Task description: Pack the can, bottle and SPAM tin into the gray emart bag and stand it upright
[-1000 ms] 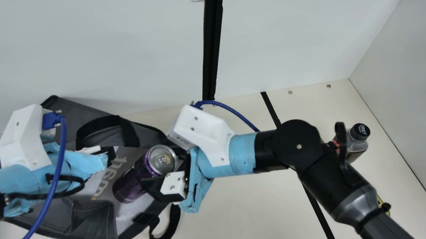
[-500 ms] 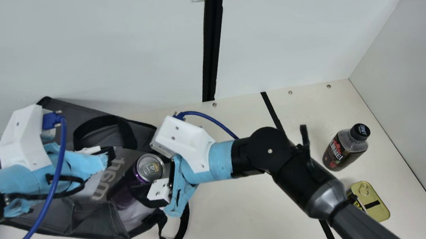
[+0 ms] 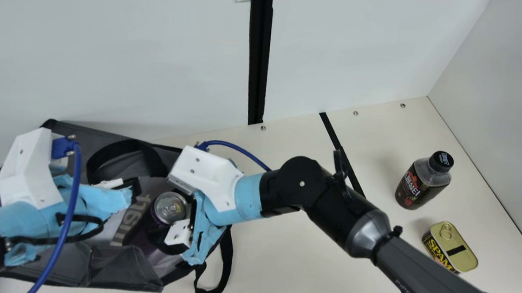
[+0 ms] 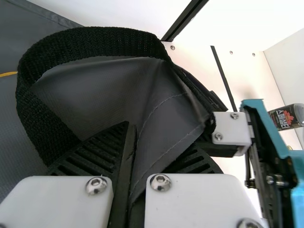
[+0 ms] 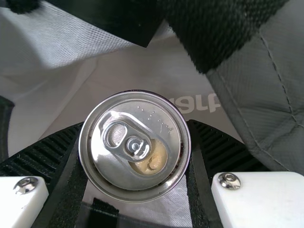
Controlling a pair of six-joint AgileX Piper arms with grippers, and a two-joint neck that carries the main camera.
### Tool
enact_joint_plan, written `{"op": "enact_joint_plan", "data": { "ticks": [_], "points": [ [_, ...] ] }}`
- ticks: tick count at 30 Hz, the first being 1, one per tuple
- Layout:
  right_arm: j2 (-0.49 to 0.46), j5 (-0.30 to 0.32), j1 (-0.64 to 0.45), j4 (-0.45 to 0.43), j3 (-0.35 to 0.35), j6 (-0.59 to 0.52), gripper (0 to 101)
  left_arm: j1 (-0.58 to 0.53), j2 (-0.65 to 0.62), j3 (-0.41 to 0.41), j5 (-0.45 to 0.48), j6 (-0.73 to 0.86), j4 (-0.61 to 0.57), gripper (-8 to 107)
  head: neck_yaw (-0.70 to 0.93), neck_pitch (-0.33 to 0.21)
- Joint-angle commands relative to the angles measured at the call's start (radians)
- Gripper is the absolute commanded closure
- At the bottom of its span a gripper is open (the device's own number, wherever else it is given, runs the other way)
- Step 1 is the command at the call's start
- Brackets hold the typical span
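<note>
Can is btwn the R claw's fingers, gripped near its top, & looks to be inside the bag's mouth: I'd call item 1 of 3 nearly packed, pending release. L claw, across from the R one, is clamped on the bag's fabric next to a strap. Bottle & tin sit on the table well off to the R claw's right, both unpacked. Bag slumps below the claws, so standing it up is prob. left too
</note>
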Motion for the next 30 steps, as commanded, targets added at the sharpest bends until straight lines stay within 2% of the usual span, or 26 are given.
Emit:
{"op": "enact_joint_plan", "data": {
  "ticks": [1,13,24,30],
  "points": [
    [0.011,-0.006,0.003,-0.007,-0.011,0.006,101,0.0,0.0,0.0,0.0,0.0,0.0,107,-0.001,-0.023],
    [0.079,-0.027,0.028,-0.041,-0.073,0.053,101,0.0,0.0,0.0,0.0,0.0,0.0,107,-0.001,-0.023],
    [0.101,-0.037,0.039,-0.063,-0.093,0.083,101,0.0,0.0,0.0,0.0,0.0,0.0,107,-0.001,-0.023],
    [0.102,-0.037,0.04,-0.07,-0.098,0.092,81,0.0,0.0,0.0,0.0,0.0,0.0,107,-0.001,-0.023]
  ]
}}
